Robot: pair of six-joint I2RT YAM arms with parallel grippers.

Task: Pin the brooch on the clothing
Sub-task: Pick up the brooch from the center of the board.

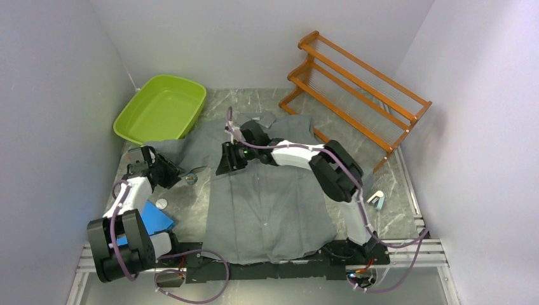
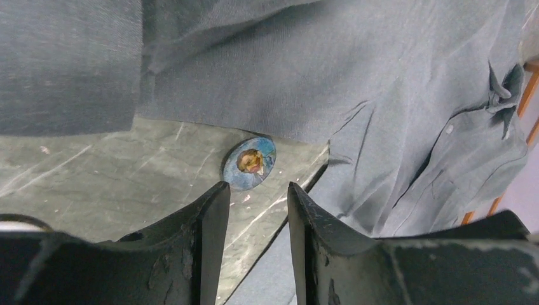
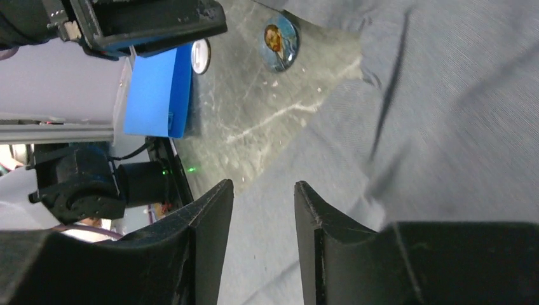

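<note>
The shirt (image 1: 273, 197) is spread flat across the middle of the counter (image 1: 397, 171), collar toward the far edge; the brooch (image 2: 250, 162) (round, blue, with a painted face) is seen lying on bare counter toward the left edge, just beside the hem of a sleeve, not pinned; the left hand (image 2: 257, 190) is held near it, fingers apart with nothing between; the right hand (image 3: 262, 187) is poised over the shirt's chest, likewise parted and empty; a blue block (image 1: 156, 219) is set near the near-left corner.
</note>
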